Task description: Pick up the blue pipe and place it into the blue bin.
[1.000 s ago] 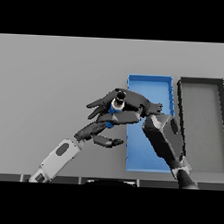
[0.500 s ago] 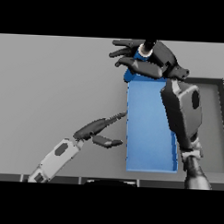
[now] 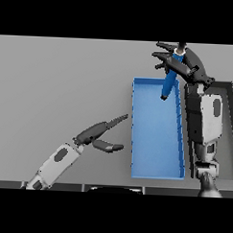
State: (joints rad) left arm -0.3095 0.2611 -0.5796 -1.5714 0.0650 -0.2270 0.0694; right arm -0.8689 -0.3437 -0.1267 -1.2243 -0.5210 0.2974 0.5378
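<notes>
1. I read no writing, labels or brand marks on any item in the head view.
2. I see the blue bin (image 3: 155, 158) lying on the grey table (image 3: 57, 87), a long open tray with its long side running away from me.
3. I see a dark grey bin (image 3: 230, 94) just beside the blue bin on its right; my right forearm covers most of it.
4. I hold the blue pipe (image 3: 169, 81) in my right hand (image 3: 190, 69), whose fingers are curled round its upper part. The pipe hangs tilted, with its dark lower end over the far end of the blue bin and its upper end near the table's far edge. I cannot tell whether the lower end touches the bin floor.
5. My right arm comes up from the lower edge along the right wall of the blue bin, with the hand raised above the bin's far right corner and fingers pointing left.
6. My left hand (image 3: 101, 134) is over bare table, left of the blue bin and apart from it. Its fingers are straight and spread from the thumb, pointing toward the bin, and it holds nothing.
</notes>
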